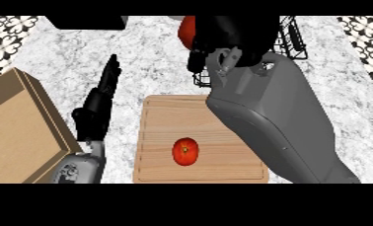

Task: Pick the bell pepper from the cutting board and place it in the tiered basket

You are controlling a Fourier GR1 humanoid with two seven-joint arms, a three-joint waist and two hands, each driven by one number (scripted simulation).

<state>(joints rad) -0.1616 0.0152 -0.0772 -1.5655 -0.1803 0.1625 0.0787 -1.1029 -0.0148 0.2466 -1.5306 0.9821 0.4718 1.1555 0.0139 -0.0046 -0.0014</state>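
My right hand point(226, 35) is raised over the far part of the counter, its fingers curled round a red bell pepper point(186, 31) that shows only at the hand's left edge. Just behind and to the right of the hand stands the black wire tiered basket point(293, 40), mostly hidden by my right forearm; one corner of it shows at the forearm's left side. The wooden cutting board point(157, 121) lies near the front edge, with a small round red vegetable point(186, 151) on it. My left hand point(102, 96) rests open left of the board, fingers pointing away.
A light wooden box point(25, 126) fills the left edge. A dark object point(87, 21) sits at the far left of the marble counter. My right forearm point(277, 116) crosses the board's right side.
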